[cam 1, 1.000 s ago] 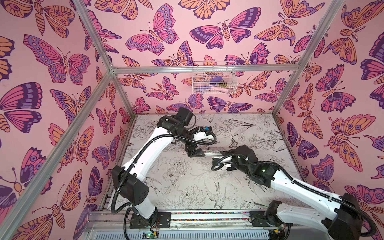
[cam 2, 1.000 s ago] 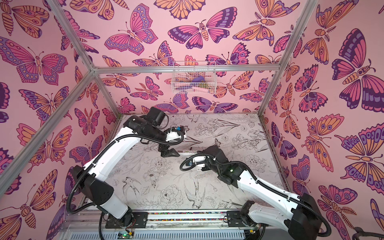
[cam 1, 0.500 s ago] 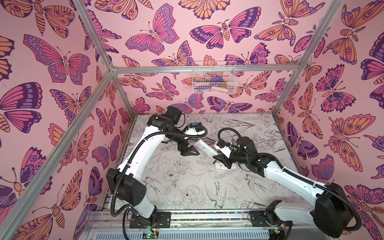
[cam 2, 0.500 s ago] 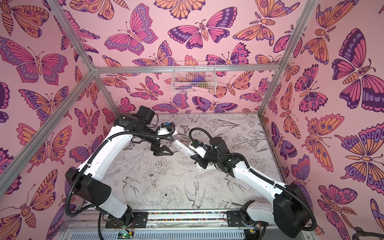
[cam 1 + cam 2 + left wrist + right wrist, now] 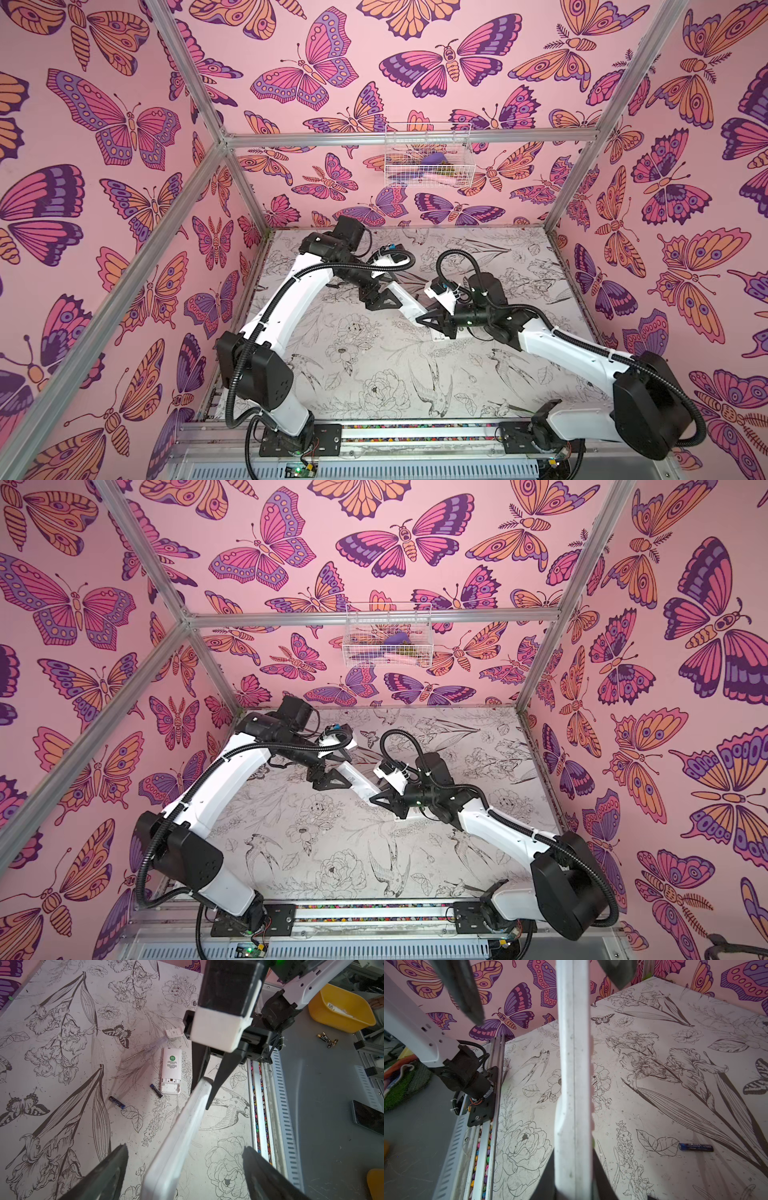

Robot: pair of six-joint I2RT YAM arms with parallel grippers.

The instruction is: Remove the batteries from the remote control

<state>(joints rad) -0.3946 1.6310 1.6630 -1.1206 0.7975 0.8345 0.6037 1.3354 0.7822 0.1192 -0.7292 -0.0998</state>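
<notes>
Held remote (image 5: 178, 1136) spans gap between both grippers – one end pinched in right gripper (image 5: 573, 1152) jaws, other end sitting between left gripper (image 5: 185, 1148) jaws, air either side. Table (image 5: 62, 1126) beneath; out past left jaw tips lies second remote (image 5: 170, 1068). Near battery (image 5: 156, 1091) just beside its uncovered end, far battery (image 5: 116, 1102) further out, same side. Cover plate (image 5: 174, 1033) just off its opposite end – pen tool (image 5: 145, 1048) next to plate.

My floral-print table (image 5: 62, 1126) carries an opened white remote (image 5: 170, 1068), two dark batteries (image 5: 156, 1091) near it, a cover plate (image 5: 174, 1033) and a thin pen-like tool (image 5: 145, 1049).
</notes>
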